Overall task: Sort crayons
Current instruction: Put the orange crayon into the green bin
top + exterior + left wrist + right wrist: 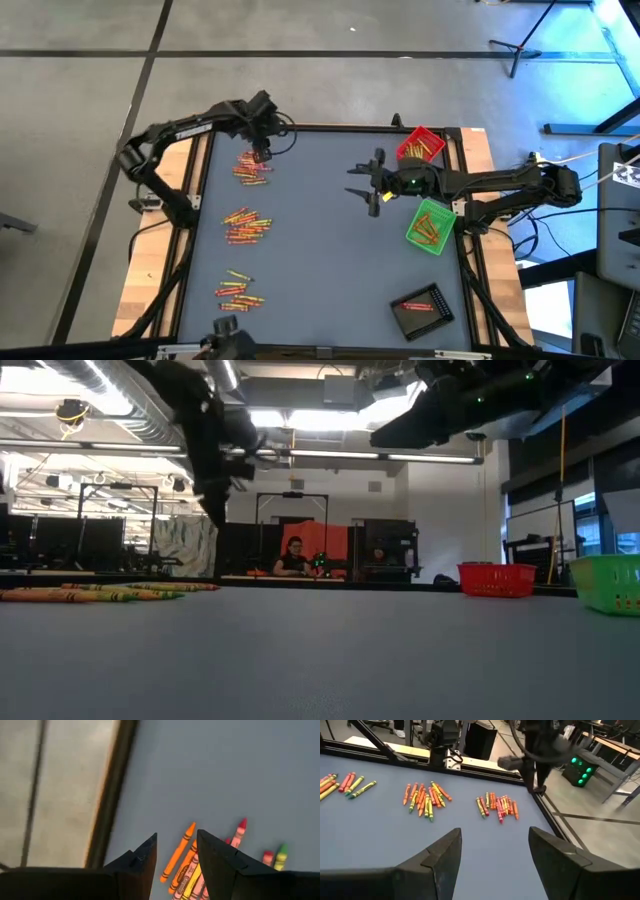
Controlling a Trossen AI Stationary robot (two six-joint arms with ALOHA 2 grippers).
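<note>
Grey rectangular tabletop (330, 240), seen from above. Clock directions are taken from its centre in the high view.

Crayons, thin paper-wrapped sticks in red, orange, yellow and some green, in three loose piles down the 9 o'clock side:
- far pile (252, 168), about 10 o'clock;
- middle pile (246, 226), about 9 o'clock;
- near pile (238, 290), about 8 o'clock.

Trays, along the 3 o'clock side:
- red square plastic tray (421, 146), about 1 o'clock, with a few crayons inside;
- green square plastic tray (431, 226), about 3 o'clock, with a few crayons inside;
- black square tray (422, 306), about 4 o'clock, with crayons inside.

Left gripper (262, 152): above the far pile, fingers parted, holding nothing. Its wrist view shows orange, red and yellow crayons lying on the tabletop between and beside the fingertips.

Right gripper (366, 183): above bare tabletop near 1 o'clock, between the far pile and the red tray, fingers spread wide and empty.
</note>
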